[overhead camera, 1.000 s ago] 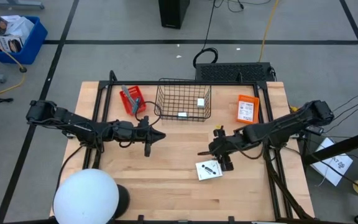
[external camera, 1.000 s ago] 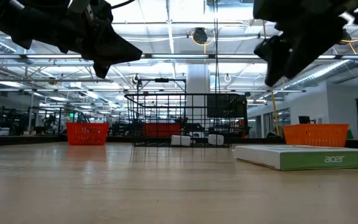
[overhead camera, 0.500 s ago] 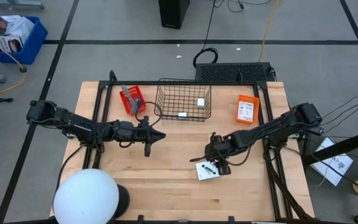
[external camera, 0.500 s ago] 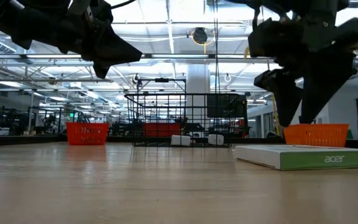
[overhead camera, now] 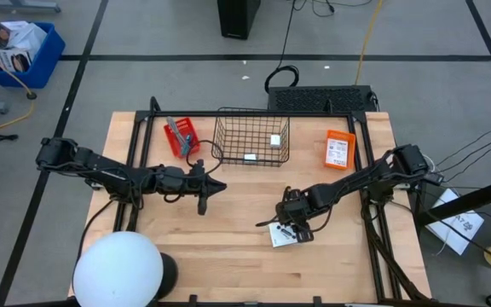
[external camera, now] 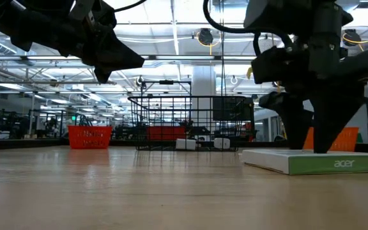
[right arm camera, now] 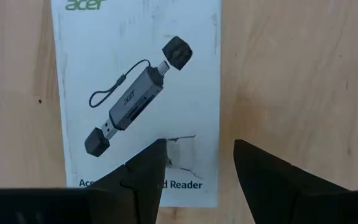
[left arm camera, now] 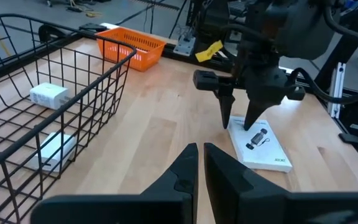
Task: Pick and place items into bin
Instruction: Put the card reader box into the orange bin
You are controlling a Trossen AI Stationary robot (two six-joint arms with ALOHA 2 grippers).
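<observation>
A flat white printed packet lies on the wooden table, right of its middle. My right gripper stands open right over it, pointing steeply down. One finger is over the packet's end and the other over bare wood beside its long edge. The wire bin stands at the far middle, with two small white blocks on its floor. My left gripper hangs shut and empty, left of centre, well above the table. My right gripper comes at the packet's end from above, with its fingers set across the packet's long edge. The low view shows the fingertips down at the packet's top face. Whether they touch it I cannot tell. The packet lies flat on the table.
A small red basket holding a grey tool stands left of the bin. An orange basket stands to the bin's right. A white dome sits at the near left corner. Bare wood lies between the packet and the bin.
My right gripper has come down toward the packet and shifted a little toward the table's left and near edges. It has also tipped to point more steeply down. The packet has stayed where it was.
</observation>
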